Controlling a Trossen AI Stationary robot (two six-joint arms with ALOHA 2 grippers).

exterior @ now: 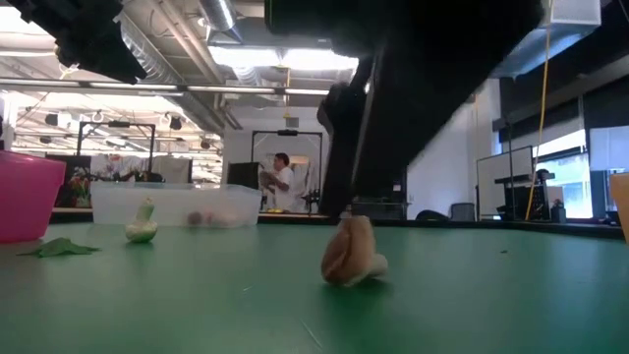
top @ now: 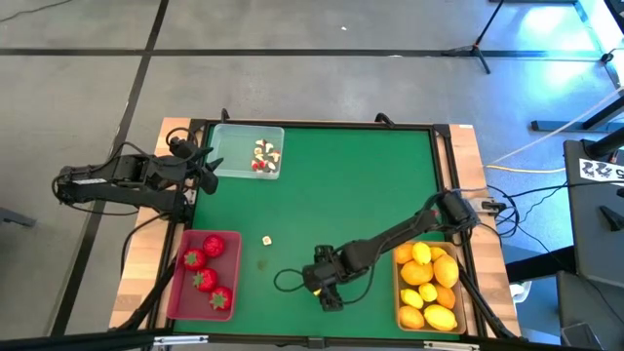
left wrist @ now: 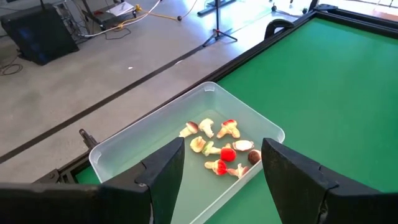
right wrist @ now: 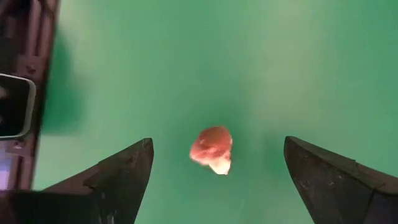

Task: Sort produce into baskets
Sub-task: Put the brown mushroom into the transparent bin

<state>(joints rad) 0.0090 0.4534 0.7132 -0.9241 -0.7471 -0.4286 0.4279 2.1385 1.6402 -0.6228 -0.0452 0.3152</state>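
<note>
The right hand [right wrist: 214, 165] hung open over a mushroom [right wrist: 211, 149] lying between its fingers; the left hand [left wrist: 221, 171] waited open by the clear tray [left wrist: 124, 146].

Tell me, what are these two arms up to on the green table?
They are sorting toy produce into three trays. Strawberries lie in the red tray, lemons fill the tan tray, and small mushroom pieces sit in the clear tray. The right gripper hangs over one loose mushroom on the felt, jaws wide open and empty. Another small piece lies loose nearby. The left gripper waits beside the clear tray, holding nothing.
</note>
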